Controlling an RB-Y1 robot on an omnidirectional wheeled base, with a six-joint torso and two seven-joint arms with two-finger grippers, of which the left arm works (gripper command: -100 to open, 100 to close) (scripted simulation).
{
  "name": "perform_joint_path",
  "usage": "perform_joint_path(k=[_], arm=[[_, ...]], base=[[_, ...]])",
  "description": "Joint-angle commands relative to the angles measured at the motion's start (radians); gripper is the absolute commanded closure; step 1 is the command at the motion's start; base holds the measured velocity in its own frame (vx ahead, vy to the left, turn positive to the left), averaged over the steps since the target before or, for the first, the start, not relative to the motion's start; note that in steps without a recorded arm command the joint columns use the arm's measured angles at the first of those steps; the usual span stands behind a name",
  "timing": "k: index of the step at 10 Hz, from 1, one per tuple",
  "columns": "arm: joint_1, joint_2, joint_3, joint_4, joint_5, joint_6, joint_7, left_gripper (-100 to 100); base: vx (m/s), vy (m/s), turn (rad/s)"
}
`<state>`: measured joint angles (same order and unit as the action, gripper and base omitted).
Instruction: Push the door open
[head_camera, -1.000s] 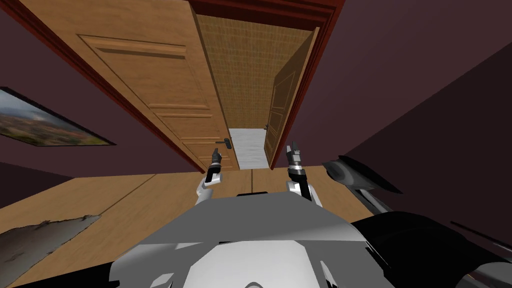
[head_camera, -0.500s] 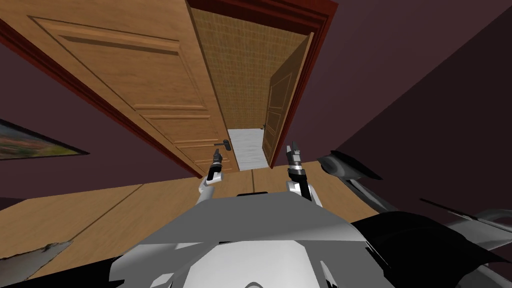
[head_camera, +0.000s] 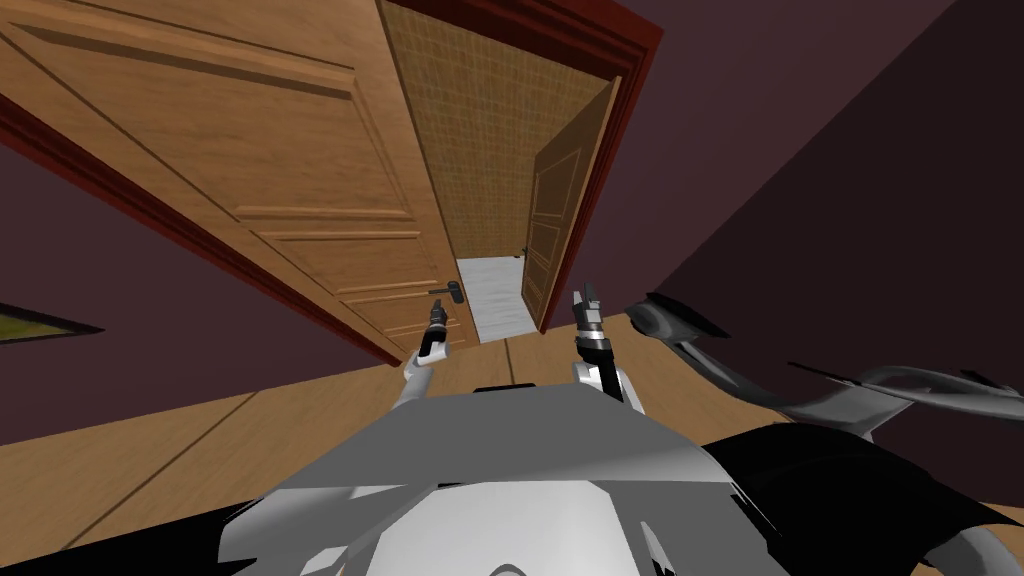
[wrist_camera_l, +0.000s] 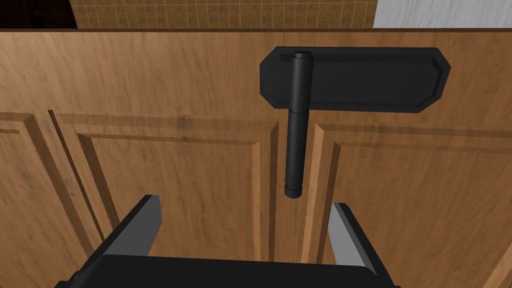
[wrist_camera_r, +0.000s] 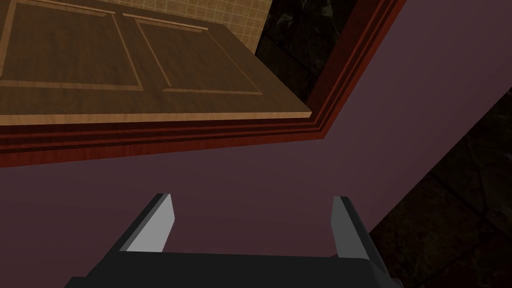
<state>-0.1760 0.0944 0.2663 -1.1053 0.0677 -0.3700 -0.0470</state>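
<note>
Here, wooden floor (head_camera: 200, 440) and maroon walls (head_camera: 800, 130) are framing the panelled door (wrist_camera_l: 150, 75), standing just before the wide-spread left gripper (wrist_camera_l: 245, 204); the door's black lever (wrist_camera_l: 296, 130) is pointing lengthwise at that gap. Right gripper (wrist_camera_r: 253, 199) is gaping too.

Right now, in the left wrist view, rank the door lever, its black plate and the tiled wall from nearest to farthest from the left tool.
1. The lever: tip just ahead of the left tool.
2. The black plate: on the door, at the lever's far end.
3. The tiled wall: past the door's edge.
</note>
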Motion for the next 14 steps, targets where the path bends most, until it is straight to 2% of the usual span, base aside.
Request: perform_joint_path(k=[1,6,8,14], arm=[[-0.019,-0.005,0.01,0.025,0.003,0.017,-0.004,-100],[-0.074,-0.013,0.032,0.114,0.009,0.03,-0.013,-100],[-0.07,-0.009,0.032,0.111,0.009,0.025,-0.012,-100],[-0.067,-0.006,0.043,0.126,0.012,0.009,-0.011,-100]], base=[[0.008,0.183,-0.204],[-0.006,0.144,-0.126],[0.056,0.041,-0.027],[0.192,0.061,-0.025]])
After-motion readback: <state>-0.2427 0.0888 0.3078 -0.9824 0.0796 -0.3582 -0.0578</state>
